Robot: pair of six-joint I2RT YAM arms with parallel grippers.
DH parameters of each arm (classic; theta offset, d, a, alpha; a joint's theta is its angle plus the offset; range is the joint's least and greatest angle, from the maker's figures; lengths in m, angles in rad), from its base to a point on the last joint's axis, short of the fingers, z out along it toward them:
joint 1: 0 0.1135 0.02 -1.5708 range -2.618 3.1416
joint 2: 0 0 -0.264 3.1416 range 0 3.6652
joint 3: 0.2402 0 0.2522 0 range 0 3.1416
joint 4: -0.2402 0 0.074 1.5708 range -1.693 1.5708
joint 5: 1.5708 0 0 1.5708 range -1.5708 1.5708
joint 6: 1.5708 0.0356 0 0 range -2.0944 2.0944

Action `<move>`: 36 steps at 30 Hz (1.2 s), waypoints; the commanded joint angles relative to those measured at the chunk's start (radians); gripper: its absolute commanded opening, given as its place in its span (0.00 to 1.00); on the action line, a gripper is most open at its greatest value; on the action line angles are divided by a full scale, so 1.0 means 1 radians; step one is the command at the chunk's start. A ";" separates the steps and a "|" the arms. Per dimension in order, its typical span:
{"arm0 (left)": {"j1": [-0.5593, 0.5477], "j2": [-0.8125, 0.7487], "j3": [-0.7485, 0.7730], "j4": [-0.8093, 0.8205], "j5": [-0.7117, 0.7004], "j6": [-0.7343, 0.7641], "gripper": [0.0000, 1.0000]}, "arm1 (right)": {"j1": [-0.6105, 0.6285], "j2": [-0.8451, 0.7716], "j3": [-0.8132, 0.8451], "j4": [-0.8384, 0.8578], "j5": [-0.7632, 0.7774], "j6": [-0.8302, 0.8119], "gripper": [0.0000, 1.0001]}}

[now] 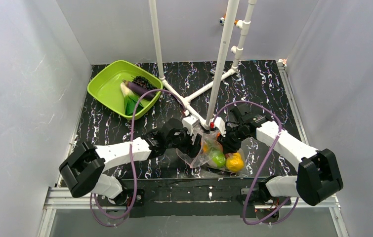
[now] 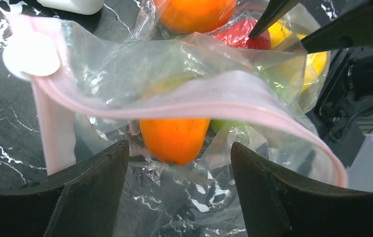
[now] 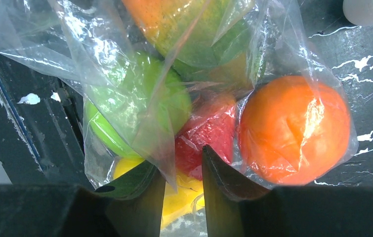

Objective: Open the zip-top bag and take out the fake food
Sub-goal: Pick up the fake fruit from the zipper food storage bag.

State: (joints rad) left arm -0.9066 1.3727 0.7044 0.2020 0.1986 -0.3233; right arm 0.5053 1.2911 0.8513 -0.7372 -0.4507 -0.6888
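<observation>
The zip-top bag (image 1: 201, 157) lies near the table's front edge between both grippers, its pink zip mouth (image 2: 214, 106) gaping toward my left gripper (image 2: 179, 145). That gripper is open, its fingers either side of a mango (image 2: 174, 138) just inside the mouth, not touching it. Further in lie an orange (image 2: 194, 12), a red piece (image 2: 241, 34) and a yellow bell pepper. My right gripper (image 3: 180, 158) is part open over the bag (image 3: 36, 34), with a green apple (image 3: 125, 98), red piece (image 3: 209, 128), orange (image 3: 293, 128) and yellow bell pepper around its fingers.
A lime-green tray (image 1: 100, 84) at the back left holds an eggplant (image 1: 136, 88), dark grapes (image 1: 145, 81) and a leafy vegetable (image 1: 130, 101). White pipe poles (image 1: 221, 64) rise just behind the grippers. Grey walls close in both sides.
</observation>
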 commanded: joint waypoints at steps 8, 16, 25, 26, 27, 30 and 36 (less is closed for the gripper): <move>-0.003 0.126 0.048 0.153 0.049 0.122 0.72 | 0.004 0.024 0.062 -0.024 -0.025 -0.014 0.36; -0.004 0.239 0.069 0.160 0.047 0.118 0.70 | 0.004 0.013 0.052 -0.018 -0.026 -0.009 0.36; -0.001 0.265 0.095 0.166 0.015 0.051 0.46 | 0.004 0.011 0.048 -0.017 -0.026 -0.009 0.35; 0.004 0.255 0.096 0.162 0.021 0.030 0.41 | 0.005 0.010 0.048 -0.016 -0.026 -0.010 0.35; 0.011 0.242 0.094 0.161 0.033 0.007 0.40 | 0.004 0.011 0.048 -0.016 -0.026 -0.010 0.35; 0.044 0.215 0.077 0.165 0.066 -0.090 0.52 | 0.004 0.009 0.045 -0.016 -0.026 -0.009 0.35; 0.102 0.209 0.026 0.248 0.130 -0.231 0.62 | 0.004 0.007 0.045 -0.017 -0.025 -0.010 0.35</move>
State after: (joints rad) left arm -0.8375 1.6260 0.7593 0.3916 0.2840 -0.4469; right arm 0.5053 1.3159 0.8745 -0.7536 -0.4591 -0.6888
